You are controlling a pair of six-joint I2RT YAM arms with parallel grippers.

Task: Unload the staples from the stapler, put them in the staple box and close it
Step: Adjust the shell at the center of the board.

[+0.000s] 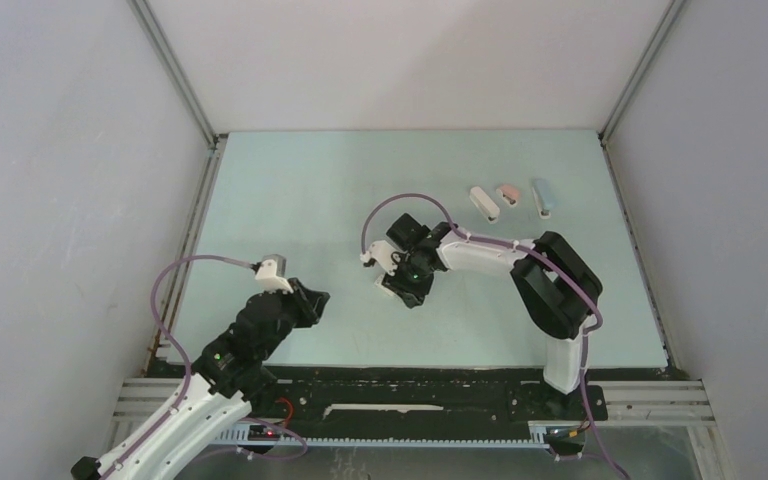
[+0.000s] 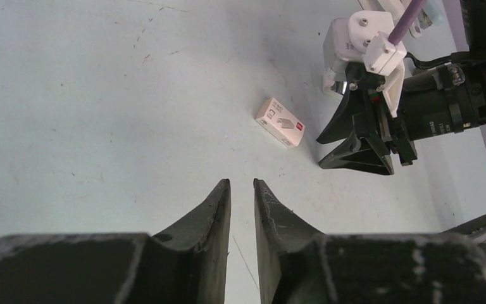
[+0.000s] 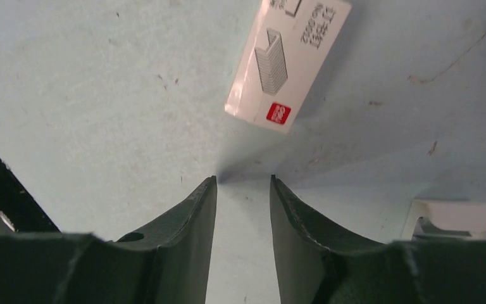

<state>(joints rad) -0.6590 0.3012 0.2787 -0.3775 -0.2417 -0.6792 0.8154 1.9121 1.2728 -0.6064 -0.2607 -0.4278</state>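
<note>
The right tool (image 3: 243,180) is down at the pale blue-green surface (image 1: 310,180), fingertips on or just above it. Its jaws stand partly apart with only bare surface between them, so it holds nothing. Just ahead of its fingertips, a little off to one side and not touching them, lies a small white rectangular cardboard box (image 3: 288,60) printed with a staple drawing and a red mark.

The left tool (image 2: 241,183) hangs over bare surface, its jaws nearly together with a thin slit between, also empty. The box is well ahead of it, with the right tool just beyond and to the side.

The staples, tiny dark-grey metal strips, show nowhere loose on the surface. They are probably inside a stapler, though no picture shows them. A white plastic stapler (image 1: 485,203), a pink plastic stapler (image 1: 508,192) and a blue plastic stapler (image 1: 543,197) lie in a row well behind the right tool's wrist, far from both tools.

By this layout the unloading proper looks unstarted, and the present step concerns the box rather than a stapler. The next move calls for bringing the right tool's open jaws to the box and taking it squarely across its body. Which stapler is loaded cannot be told.
</note>
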